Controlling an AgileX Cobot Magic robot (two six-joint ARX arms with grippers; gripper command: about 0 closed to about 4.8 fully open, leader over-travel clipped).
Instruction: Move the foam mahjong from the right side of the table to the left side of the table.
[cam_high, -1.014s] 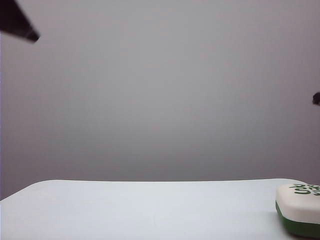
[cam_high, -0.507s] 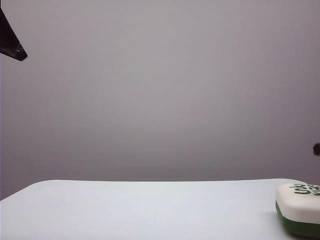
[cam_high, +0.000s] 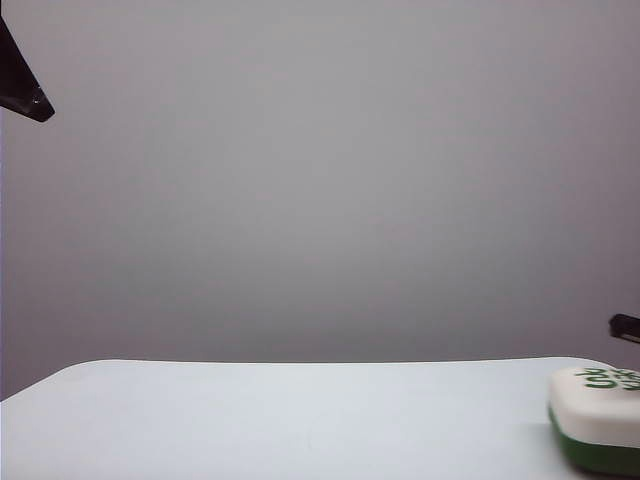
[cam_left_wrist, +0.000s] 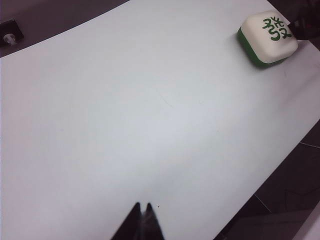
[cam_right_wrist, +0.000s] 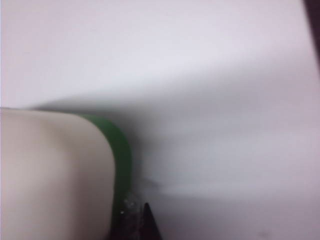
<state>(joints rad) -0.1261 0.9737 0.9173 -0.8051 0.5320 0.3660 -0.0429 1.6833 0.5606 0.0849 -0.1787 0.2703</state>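
You are looking at a wide, plain pale grey table (cam_high: 300, 420) that fills the lower part of the exterior view, with a blank grey wall (cam_high: 320, 180) behind it. The foam mahjong block (cam_high: 598, 418) sits flat on the table at its far right side, cream top with green characters facing up and the dark green layer underneath. Your left gripper (cam_left_wrist: 143, 220) hangs high above the table's left part, well apart from the block; in the left wrist view its two dark fingertips meet with only a hairline between them, so it is closed on nothing. Your right gripper (cam_right_wrist: 140, 220) is down low, right against the block's green edge, and the lower left of the right wrist view is filled by the blurred cream top and green rim of the block. Only one dark fingertip of it shows clearly, but the gripper is closed on nothing and does not grip the block.
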